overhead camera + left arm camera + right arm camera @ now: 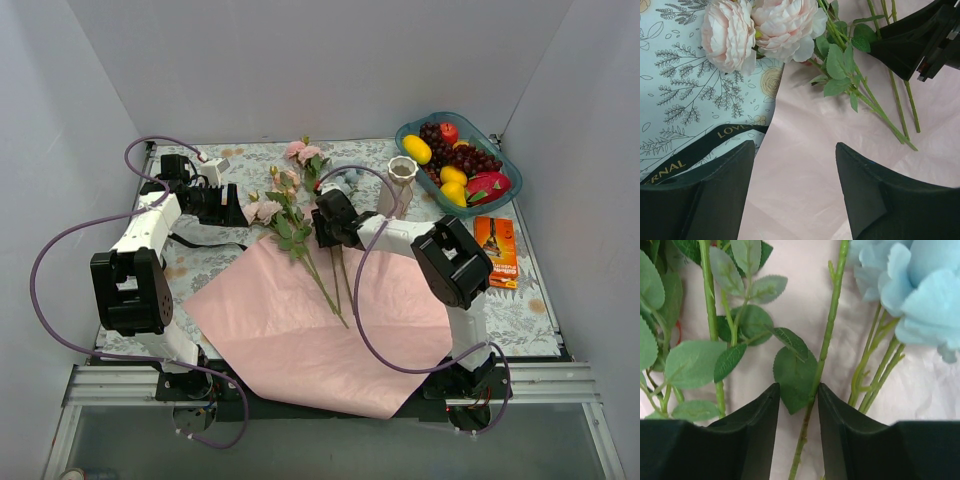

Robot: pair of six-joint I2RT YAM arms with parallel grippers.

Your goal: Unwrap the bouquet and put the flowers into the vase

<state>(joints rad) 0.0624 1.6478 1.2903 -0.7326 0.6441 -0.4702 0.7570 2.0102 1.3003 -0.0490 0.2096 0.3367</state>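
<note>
The black ribbon (725,132) lies just off the left edge of the pink wrapping paper (300,330), its gold letters reading "LOVE" and "ERNAL". The left end effector (794,150) hovers spread over that edge, empty. The flowers (285,215) lie loose across the paper's far side. There the right end effector (798,387) stands narrowly parted astride one green stem (832,315), not clamping it. The white vase (402,172) stands beyond the paper's far right corner, beside a teal fruit bowl (507,163). An orange packet (495,250), print unreadable, lies right of the paper. The paper's near corner overhangs the surface (530,300).

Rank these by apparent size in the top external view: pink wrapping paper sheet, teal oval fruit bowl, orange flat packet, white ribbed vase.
1. pink wrapping paper sheet
2. teal oval fruit bowl
3. orange flat packet
4. white ribbed vase
</note>
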